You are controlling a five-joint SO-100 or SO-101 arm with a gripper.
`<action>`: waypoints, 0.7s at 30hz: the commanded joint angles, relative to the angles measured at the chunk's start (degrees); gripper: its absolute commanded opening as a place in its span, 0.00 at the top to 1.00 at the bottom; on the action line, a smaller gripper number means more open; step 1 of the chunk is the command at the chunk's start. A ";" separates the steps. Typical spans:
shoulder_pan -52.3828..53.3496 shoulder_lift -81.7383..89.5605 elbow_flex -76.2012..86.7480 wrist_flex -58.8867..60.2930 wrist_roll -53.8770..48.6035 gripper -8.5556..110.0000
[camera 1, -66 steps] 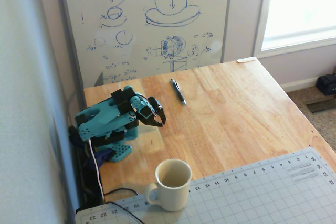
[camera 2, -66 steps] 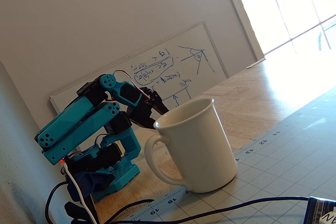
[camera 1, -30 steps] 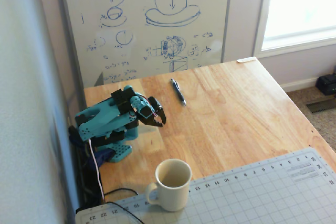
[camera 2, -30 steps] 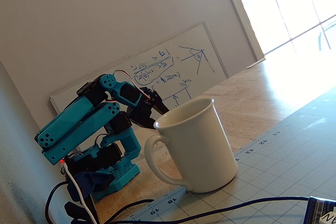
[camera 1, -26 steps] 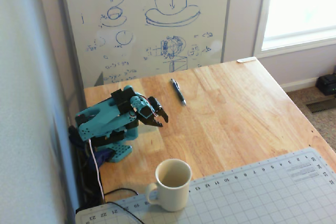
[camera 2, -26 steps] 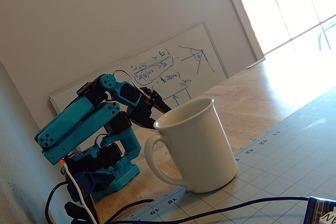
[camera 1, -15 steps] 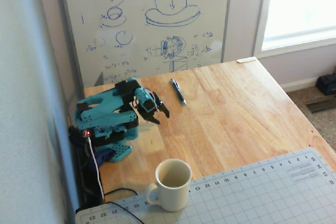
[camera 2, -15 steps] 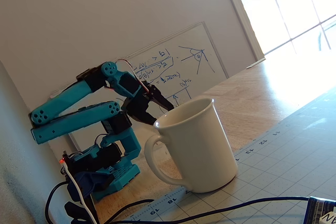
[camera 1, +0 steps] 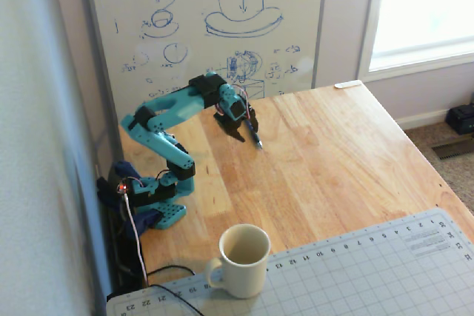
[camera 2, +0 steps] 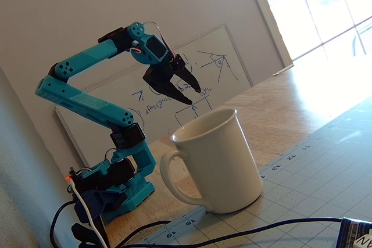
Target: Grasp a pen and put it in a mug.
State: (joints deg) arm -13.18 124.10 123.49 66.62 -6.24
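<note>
Cream-white ceramic, the mug [camera 1: 242,260] stands upright near the front of the wooden desk [camera 1: 333,168], its base on the edge of a grey gridded cutting mat [camera 1: 355,275], handle turned to the left in both fixed views; its tan inside looks empty. Far back on the desk, close to a whiteboard [camera 1: 207,27] leaning against the wall, lies the slim dark pen [camera 1: 255,135], partly hidden by the teal arm [camera 1: 159,120]. The black gripper [camera 1: 245,132] hangs well above the desk, short of the pen, with its jaws parted, gripping nothing. Bare wood stretches wide between pen and mug and out to the desk's right edge. Cables [camera 1: 137,246] trail off the left edge beside the arm's base.
</note>
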 commanded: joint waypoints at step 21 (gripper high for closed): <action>-11.07 -42.36 -46.76 6.77 32.17 0.70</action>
State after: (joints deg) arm -23.12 82.88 84.55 72.60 20.74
